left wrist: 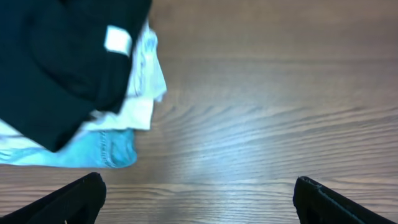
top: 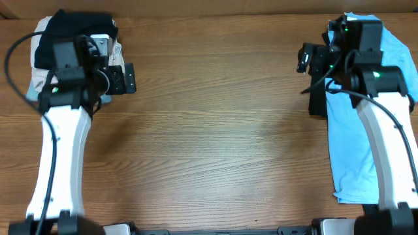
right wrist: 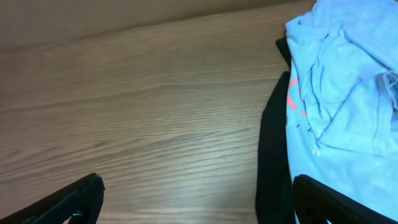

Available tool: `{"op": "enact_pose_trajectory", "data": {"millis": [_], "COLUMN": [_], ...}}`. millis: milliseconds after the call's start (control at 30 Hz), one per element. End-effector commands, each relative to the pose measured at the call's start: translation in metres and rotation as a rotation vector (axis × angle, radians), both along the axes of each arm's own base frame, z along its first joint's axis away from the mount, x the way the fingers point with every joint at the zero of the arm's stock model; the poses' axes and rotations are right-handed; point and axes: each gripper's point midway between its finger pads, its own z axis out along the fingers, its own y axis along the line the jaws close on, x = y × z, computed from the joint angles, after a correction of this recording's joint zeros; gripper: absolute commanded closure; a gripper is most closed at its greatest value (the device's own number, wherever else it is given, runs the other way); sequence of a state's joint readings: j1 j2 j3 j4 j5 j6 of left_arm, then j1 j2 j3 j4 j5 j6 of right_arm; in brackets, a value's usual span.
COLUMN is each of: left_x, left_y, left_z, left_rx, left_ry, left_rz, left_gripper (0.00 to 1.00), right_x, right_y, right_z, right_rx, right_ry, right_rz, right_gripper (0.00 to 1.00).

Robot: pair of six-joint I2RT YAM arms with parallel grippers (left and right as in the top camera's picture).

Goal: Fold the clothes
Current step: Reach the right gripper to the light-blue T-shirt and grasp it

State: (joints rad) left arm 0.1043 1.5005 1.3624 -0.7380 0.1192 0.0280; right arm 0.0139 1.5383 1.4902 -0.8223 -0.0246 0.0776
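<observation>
T-shirt [top: 356, 150] lies crumpled at the right, over a black garment [top: 318, 98], so the right gripper [top: 304, 57], jaws wide and empty like the left gripper's [top: 130, 78], should pinch only 1 blue layer and drag it mid-table.

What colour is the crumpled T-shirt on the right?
Light blue T-shirt with coral print; clearest in right wrist view.

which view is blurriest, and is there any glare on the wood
Left wrist view: the softest, the folded pile is blurred and a pale sheen lies on the table. Right wrist view: wood grain blurred, the light blue T-shirt slightly soft. Overhead view: evenly lit, no strong glare, small green lights glow on the right arm.
</observation>
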Motion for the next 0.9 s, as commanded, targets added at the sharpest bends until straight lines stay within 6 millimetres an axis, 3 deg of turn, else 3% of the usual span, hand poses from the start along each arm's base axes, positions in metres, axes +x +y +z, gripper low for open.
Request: {"op": "enact_pose_trajectory", "data": {"millis": [0,200,433,633,867], "left_x": [0.018,0.029,0.028,0.027,0.027], "left_y": [-0.003,-0.010,-0.010,-0.010,-0.010], "left_z": [-0.023,-0.040,-0.047,-0.048,-0.048], "left_rx": [-0.034,-0.067,-0.071,-0.072,-0.072], "left_ry": [0.036,0.053,0.078,0.082,0.082], "left_rz": [-0.011,-0.041,-0.040,-0.041,-0.040], "left_gripper": [0.00,0.00,0.00,0.00,0.00], "right_x": [0.025,0.049,0.052,0.048,0.047], "right_y": [-0.025,-0.095,-0.175,-0.212,-0.222], "right_z": [0.000,-0.025,-0.078,-0.123,-0.175], "right_rx": [-0.019,-0.021,-0.014,-0.001,0.016], "right_ry": [-0.045,-0.056,0.017,0.087,0.171], "right_rz": [-0.061,-0.208,-0.362,-0.432,-0.447], "right_gripper": [0.00,0.07,0.17,0.22,0.32]}}
